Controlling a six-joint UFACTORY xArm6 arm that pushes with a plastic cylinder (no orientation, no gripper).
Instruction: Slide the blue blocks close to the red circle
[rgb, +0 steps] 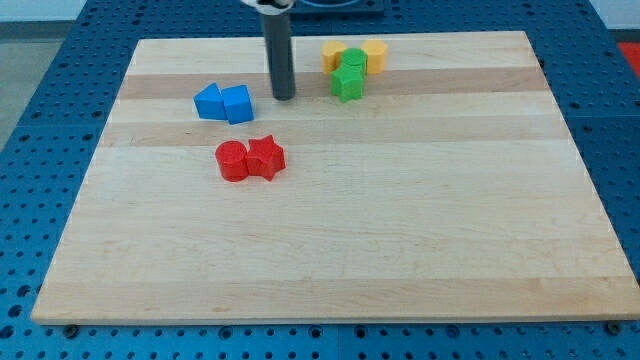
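Two blue blocks touch each other at the board's upper left: a blue triangle-like block (208, 101) and a blue cube-like block (238, 104). Below them, a small gap away, the red circle (232, 160) touches a red star (265, 157) on its right. My tip (284, 97) is the lower end of the dark rod, standing just right of the blue cube-like block and a little above it in the view, not touching it.
At the view's top, two yellow blocks (334, 54) (374, 55) and two green blocks (352, 60) (348, 83) sit in a tight cluster right of the rod. The wooden board (400, 240) lies on a blue perforated table.
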